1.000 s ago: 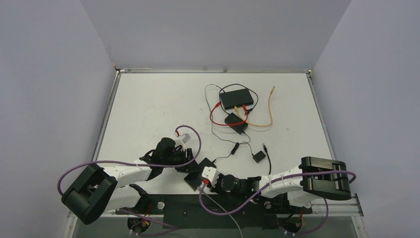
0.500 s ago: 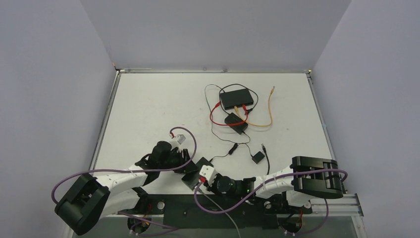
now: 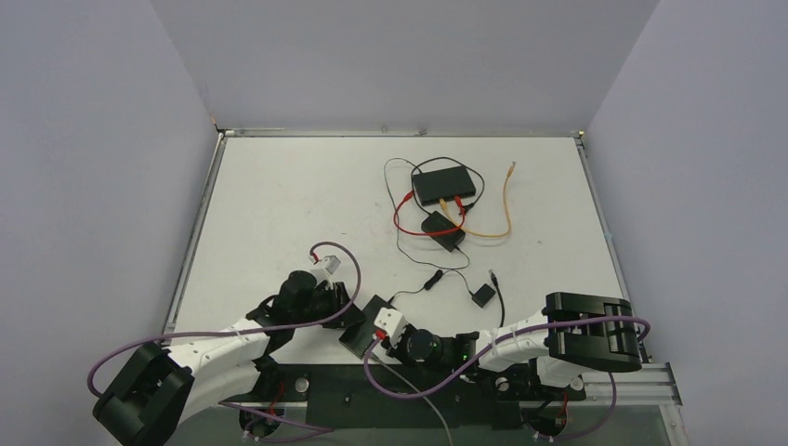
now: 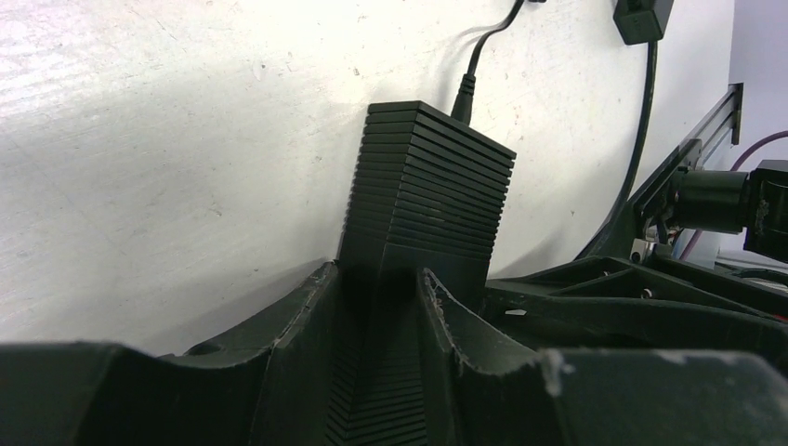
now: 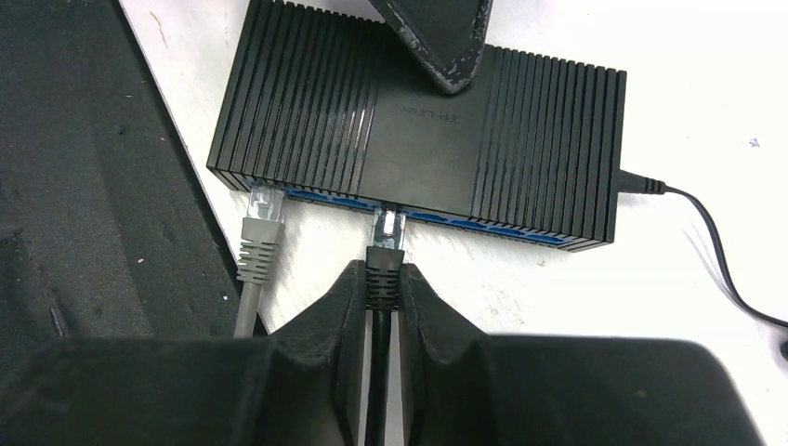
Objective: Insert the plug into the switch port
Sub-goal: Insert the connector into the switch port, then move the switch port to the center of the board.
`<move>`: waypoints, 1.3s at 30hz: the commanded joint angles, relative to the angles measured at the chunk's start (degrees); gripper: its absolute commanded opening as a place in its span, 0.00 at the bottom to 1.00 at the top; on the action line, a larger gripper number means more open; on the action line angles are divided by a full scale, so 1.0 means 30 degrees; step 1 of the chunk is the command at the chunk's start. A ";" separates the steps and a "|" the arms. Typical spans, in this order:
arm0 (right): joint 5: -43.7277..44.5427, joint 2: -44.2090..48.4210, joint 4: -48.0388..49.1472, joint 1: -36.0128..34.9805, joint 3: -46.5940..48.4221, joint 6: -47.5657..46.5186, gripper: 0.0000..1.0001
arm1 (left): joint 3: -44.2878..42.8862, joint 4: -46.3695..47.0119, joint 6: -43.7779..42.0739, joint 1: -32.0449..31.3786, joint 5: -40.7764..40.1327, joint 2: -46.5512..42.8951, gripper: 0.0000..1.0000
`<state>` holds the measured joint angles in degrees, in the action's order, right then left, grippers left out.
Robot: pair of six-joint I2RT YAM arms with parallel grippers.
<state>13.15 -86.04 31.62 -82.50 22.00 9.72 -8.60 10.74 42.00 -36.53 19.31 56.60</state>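
Pinching the black clear-tipped cable plug in my right gripper, I hold its tip at a middle port of the black ribbed plastic switch box. My left gripper clamps that box on the white worktop, and a grey plug sits in a port near mine.

The left arm and right arm lie low, elbows out, left claw and right claw pinched narrow.
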 commanded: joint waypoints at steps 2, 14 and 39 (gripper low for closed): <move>0.0716 0.0175 0.4415 0.0666 0.0770 0.0291 0.00 | 0.0469 0.0961 0.1376 -0.0654 0.3376 -0.0369 0.28; 0.0937 -0.0175 0.4770 0.1067 0.0833 0.0678 0.00 | 0.1601 0.0910 0.2417 -0.0645 0.3639 -0.1930 0.26; 0.0146 -0.0898 0.4602 0.1998 0.2190 0.0663 0.00 | 0.2228 0.0172 0.3057 -0.0680 0.3344 -0.3963 0.26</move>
<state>9.87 -88.90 34.92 -79.55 22.81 11.20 -1.26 12.67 47.88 -36.32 14.87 45.06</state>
